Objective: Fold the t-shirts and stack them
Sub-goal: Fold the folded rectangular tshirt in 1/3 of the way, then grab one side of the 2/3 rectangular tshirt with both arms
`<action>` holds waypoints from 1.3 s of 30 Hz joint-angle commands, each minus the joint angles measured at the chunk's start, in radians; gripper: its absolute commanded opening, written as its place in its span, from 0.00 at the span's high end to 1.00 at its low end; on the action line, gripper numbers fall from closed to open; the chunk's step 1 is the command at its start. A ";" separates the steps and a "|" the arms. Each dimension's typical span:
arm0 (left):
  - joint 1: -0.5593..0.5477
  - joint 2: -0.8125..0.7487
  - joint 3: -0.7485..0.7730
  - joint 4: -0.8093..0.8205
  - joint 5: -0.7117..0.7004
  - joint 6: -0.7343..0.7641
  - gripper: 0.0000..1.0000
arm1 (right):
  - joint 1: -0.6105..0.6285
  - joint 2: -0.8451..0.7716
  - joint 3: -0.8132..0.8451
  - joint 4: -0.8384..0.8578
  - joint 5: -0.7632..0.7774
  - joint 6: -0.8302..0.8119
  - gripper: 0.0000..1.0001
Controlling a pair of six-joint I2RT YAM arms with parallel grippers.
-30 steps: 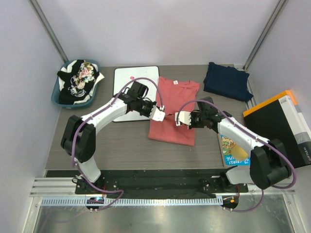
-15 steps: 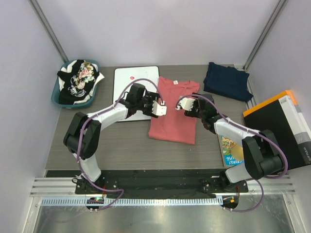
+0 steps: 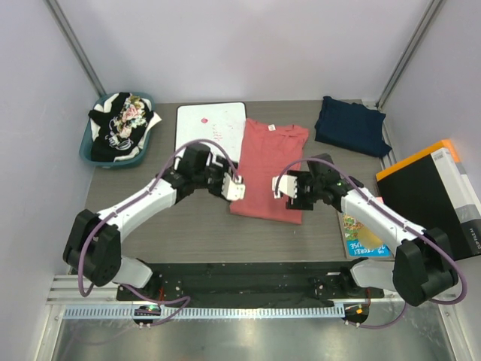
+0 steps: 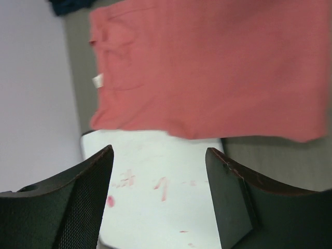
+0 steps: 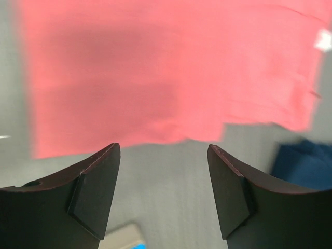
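A salmon t-shirt (image 3: 269,169) lies flat on the table, folded into a long rectangle with its collar toward the far side. My left gripper (image 3: 236,186) hovers open at its left edge and holds nothing. Over its near right corner, the right gripper (image 3: 286,189) is open too, also with nothing in it. In the left wrist view the salmon t-shirt (image 4: 207,72) lies beyond the open left gripper (image 4: 159,151). The right wrist view has the salmon t-shirt (image 5: 155,72) ahead of the open right gripper (image 5: 163,148). A folded navy t-shirt (image 3: 352,125) rests at the far right.
A white board (image 3: 209,135) lies left of the salmon shirt, partly under its edge. A blue basket (image 3: 86,147) at far left holds black, white and floral shirts (image 3: 124,120). A colourful book (image 3: 363,235) and a black-and-orange box (image 3: 436,197) lie at right.
Both grippers went from shut to open at the salmon shirt's sides. They stayed close to the shirt, which stays flat.
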 commanded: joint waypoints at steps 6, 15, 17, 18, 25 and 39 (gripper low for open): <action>-0.166 0.029 -0.201 -0.044 -0.031 -0.013 0.31 | 0.117 -0.029 -0.071 -0.123 -0.103 0.040 0.28; -0.212 0.110 -0.227 0.101 -0.122 -0.089 0.33 | 0.133 -0.053 -0.182 0.003 -0.012 0.095 0.30; -0.212 0.135 -0.224 0.121 -0.149 -0.083 0.34 | 0.133 -0.053 -0.194 0.013 -0.009 0.100 0.29; -0.212 0.144 -0.221 0.129 -0.157 -0.081 0.34 | 0.133 -0.049 -0.197 0.018 -0.003 0.098 0.29; -0.212 0.224 -0.212 0.148 -0.165 -0.046 0.42 | 0.134 -0.018 -0.249 0.147 0.028 0.135 0.28; -0.213 0.164 -0.143 -0.064 -0.085 -0.096 1.00 | 0.137 -0.010 -0.146 -0.031 -0.050 0.084 0.99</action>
